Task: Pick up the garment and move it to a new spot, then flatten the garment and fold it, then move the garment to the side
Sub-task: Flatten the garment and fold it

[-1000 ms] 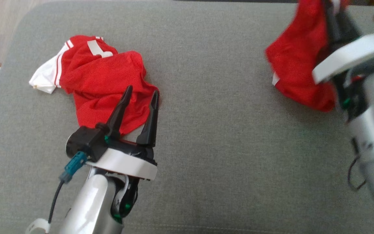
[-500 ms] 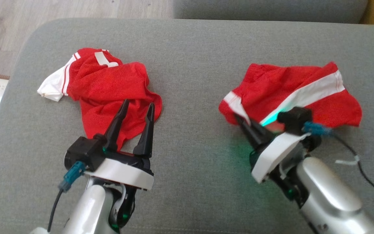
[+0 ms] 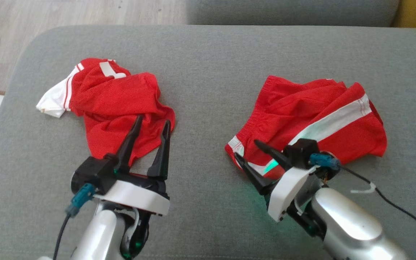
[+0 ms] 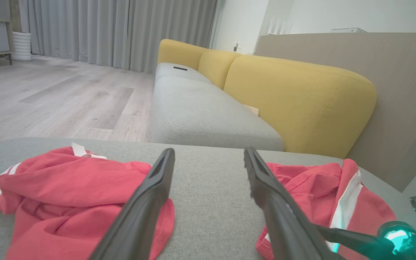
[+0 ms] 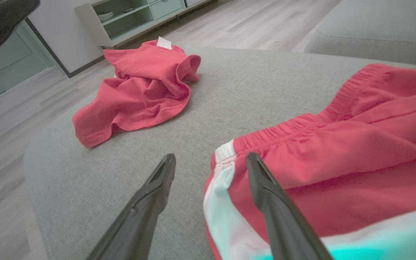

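So, red shorts (image 3: 312, 104) lie crumpled on the right half of the grey cushion (image 3: 208, 65), right end effector (image 3: 245, 148) wide open & empty at their waistband corner, left end effector (image 3: 154, 119) open, empty by the red shirt (image 3: 114, 97); relocating looks done imo, flattening next, needs edges pulled apart.

Matt red cloth shorts (image 3: 302, 104) on woven grey cushion (image 3: 211, 72)

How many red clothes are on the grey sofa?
2. A crumpled red shirt lies on the left of the grey cushion, by the left gripper; red shorts with a white stripe lie on the right, by the right gripper. None looks hidden.
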`<state>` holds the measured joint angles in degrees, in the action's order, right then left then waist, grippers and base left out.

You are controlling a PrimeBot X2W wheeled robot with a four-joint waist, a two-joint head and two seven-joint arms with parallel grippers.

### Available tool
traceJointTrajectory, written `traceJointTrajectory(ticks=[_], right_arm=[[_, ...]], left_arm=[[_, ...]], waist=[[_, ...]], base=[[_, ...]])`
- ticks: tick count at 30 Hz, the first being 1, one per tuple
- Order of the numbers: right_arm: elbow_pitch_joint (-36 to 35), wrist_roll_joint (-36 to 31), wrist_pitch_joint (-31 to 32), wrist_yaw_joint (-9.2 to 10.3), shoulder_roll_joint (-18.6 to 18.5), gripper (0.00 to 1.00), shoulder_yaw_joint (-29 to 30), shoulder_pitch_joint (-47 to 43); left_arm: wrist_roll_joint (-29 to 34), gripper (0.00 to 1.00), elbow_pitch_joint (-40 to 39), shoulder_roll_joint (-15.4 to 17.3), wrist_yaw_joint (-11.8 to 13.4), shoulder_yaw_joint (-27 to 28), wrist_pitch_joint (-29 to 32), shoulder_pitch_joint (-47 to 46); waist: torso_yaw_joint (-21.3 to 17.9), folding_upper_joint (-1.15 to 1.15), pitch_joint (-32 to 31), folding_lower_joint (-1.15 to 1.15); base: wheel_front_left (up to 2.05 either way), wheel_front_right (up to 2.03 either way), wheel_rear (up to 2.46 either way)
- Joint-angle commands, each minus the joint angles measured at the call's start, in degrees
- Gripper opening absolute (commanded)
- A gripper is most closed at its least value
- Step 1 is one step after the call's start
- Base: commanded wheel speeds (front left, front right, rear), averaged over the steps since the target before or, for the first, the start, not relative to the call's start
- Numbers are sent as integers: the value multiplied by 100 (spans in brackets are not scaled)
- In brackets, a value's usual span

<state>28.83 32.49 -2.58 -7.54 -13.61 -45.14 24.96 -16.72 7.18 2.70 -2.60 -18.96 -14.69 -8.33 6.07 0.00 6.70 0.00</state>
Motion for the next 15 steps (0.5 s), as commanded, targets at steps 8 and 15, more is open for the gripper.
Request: traceJointTrajectory(ticks=[8,15], right_arm=[[-314,-132,-425,5,-310,100,773,-5],[-500,-558,-941,5,-179,100,2690,-625]], left_arm=[[46,100,-310,18,-1,379,-30,-114],[23,100,-443,18,2,452,-30,-82]], waist=[[-277,0,-97,0],[-526,0,-148,0]], base=[[0,0,0],[0,0,0]])
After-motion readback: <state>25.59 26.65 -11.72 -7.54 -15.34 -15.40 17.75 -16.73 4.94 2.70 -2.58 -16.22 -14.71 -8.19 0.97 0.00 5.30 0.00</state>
